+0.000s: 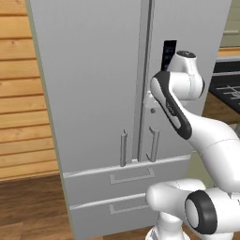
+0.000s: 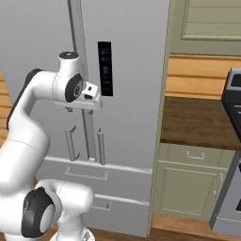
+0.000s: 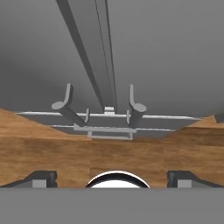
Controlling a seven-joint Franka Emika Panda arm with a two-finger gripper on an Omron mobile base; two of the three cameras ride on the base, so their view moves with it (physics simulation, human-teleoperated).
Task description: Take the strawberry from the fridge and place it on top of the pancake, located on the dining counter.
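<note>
The fridge [image 1: 93, 93] stands shut, so the strawberry, presumably inside, is hidden. The claw [image 3: 112, 177] hangs spread wide and empty before the door seam, likely lining up on the right-hand handle [image 1: 154, 143].

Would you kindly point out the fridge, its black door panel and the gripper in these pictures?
fridge [image 1: 93, 93], left base view, on the flat face of its left door.
black panel [image 2: 104, 68], right base view, on the panel's middle.
gripper [image 3: 111, 179], hand view, midway between its open fingertips.
</note>
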